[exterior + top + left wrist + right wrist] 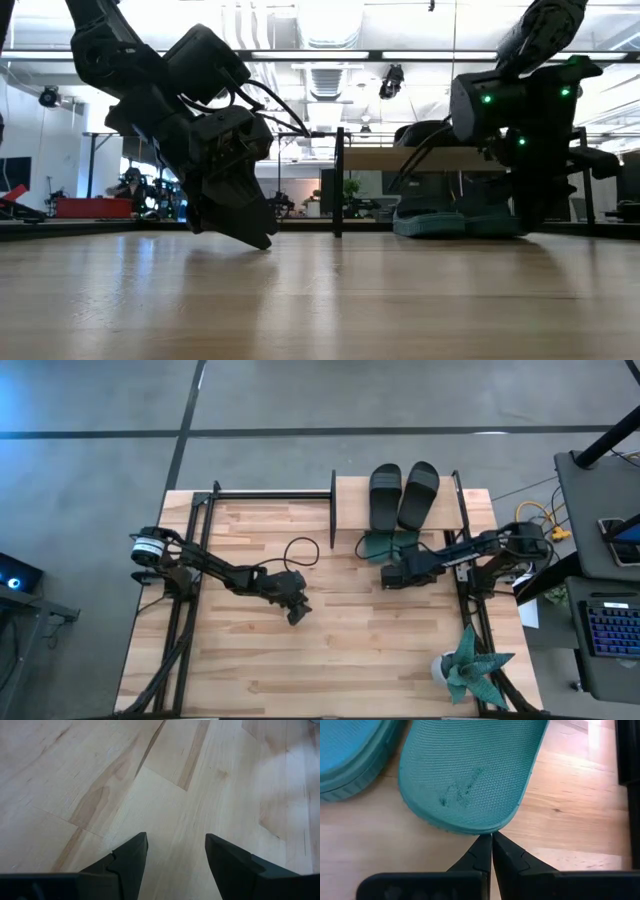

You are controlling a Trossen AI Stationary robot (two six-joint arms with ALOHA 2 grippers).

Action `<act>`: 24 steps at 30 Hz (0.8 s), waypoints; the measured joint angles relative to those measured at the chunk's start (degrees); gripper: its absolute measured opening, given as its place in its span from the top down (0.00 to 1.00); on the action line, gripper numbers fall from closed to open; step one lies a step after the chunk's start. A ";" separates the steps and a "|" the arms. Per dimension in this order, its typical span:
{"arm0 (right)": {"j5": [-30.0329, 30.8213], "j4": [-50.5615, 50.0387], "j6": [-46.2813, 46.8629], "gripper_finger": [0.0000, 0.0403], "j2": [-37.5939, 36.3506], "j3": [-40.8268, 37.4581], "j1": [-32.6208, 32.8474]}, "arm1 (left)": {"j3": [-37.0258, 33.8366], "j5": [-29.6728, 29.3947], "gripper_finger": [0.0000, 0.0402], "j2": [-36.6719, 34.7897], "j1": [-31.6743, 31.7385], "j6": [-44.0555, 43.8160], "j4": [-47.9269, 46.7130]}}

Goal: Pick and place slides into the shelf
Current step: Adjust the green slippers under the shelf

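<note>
Slides in two pairs sit at the shelf (400, 488) on the far side of the worktop (330, 660): the black pair (403, 495) lies side by side on the plywood top board, and the teal pair (388, 545) rests on the worktop under that board's near edge, directly ahead of the right claw (388, 576). Seen from the right wrist, that claw's two fingers (487, 851) are pressed together with no gap between them, their tips at the rounded end of one teal slide (470, 775), touching or all but touching its rim; the second teal slide (350, 755) lies just beside the first. Nothing is gripped by the right claw. From table height, the teal pair (455, 220) appears below the board, partly behind the right arm. The left claw (298, 614) is well apart from the shelf, out over the middle of the worktop, angled down with its tip at or just above the wood. Its fingers (131, 862) stand about half open, with only bare plank between them. A teal spiky plant (468, 665) stands at the near right corner, nearer than the right claw.
</note>
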 joint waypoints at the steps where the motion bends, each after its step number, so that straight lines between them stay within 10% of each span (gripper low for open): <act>1: 0.17 -0.04 0.81 0.98 -0.02 0.08 0.67 | 0.00 0.00 0.52 0.00 0.00 0.02 0.00; 24: 2.73 -23.86 18.75 0.98 -0.11 10.97 8.79 | 0.09 0.26 0.52 0.00 0.00 0.02 0.00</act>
